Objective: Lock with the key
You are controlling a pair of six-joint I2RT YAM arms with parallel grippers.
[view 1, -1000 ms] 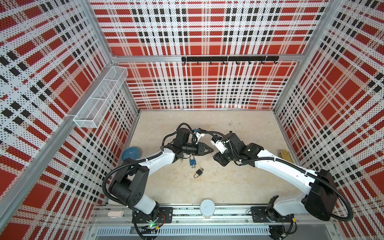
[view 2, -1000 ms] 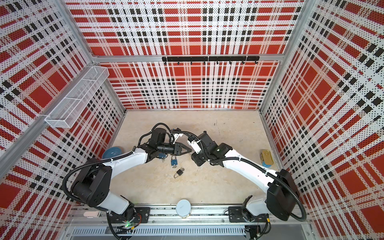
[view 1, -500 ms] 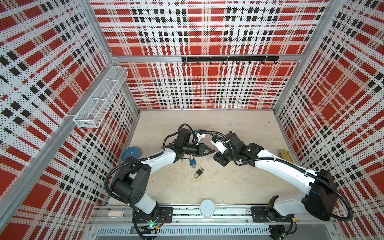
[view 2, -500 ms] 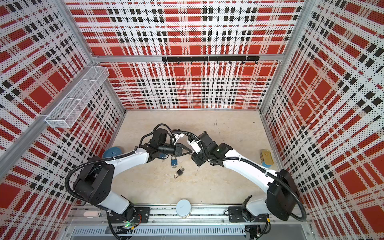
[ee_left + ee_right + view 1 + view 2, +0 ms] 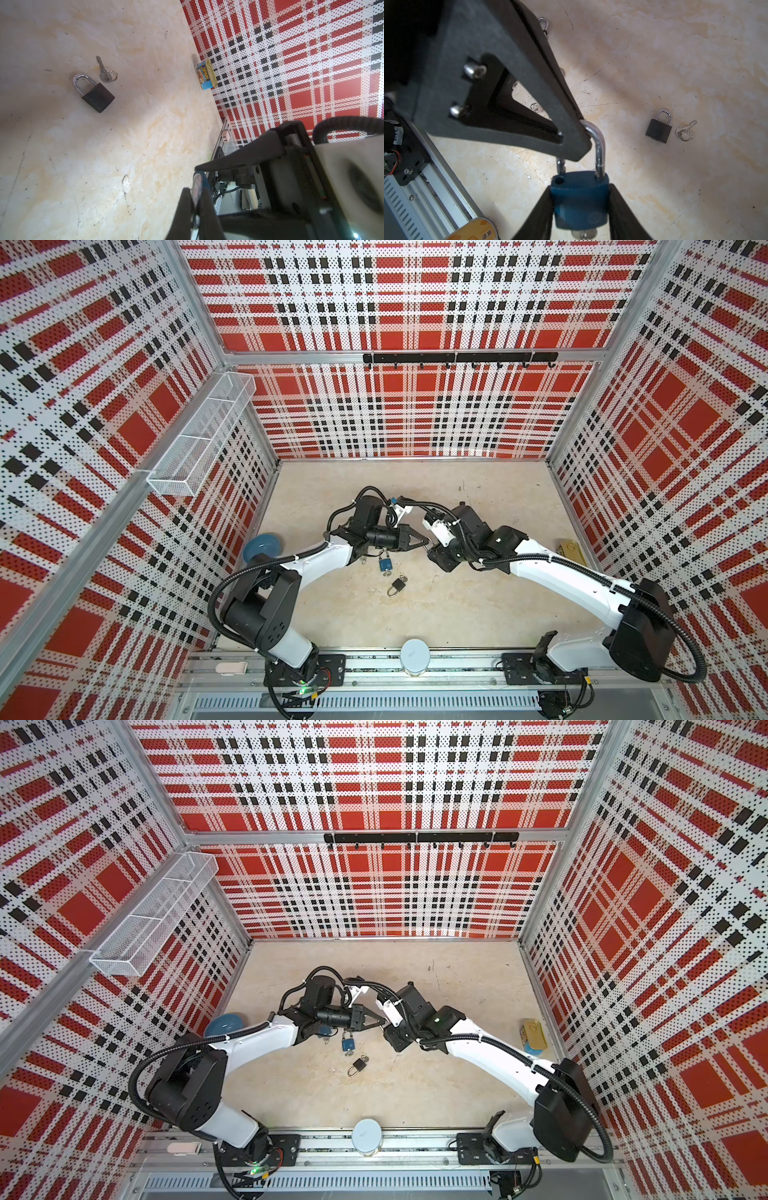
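**A:** What's new at the left gripper?

**B:** Its jaws have just pinched fully together on the shackle of the blue padlock, which hangs in the air between the two arms. The right gripper brackets the lock's body with a finger against each side. It has eased a touch wider, and I can't tell how firm that hold is.

**A:** Meaning?

**B:** I think the lock is being braced. The shackle's short leg sits just above its hole, not in it, so nothing is locked yet. Something silver pokes out under the body, probably the key.

**A:** Do the views agree?

**B:** Only the right wrist view shows the open shackle. The left wrist view gives a mere blue sliver at its own fingertips. Well beyond them it shows the black padlock with a loose key beside it on the table, and a Spam tin farther off. Both top views hide the grip, but they show a spare blue padlock lying below the left gripper.
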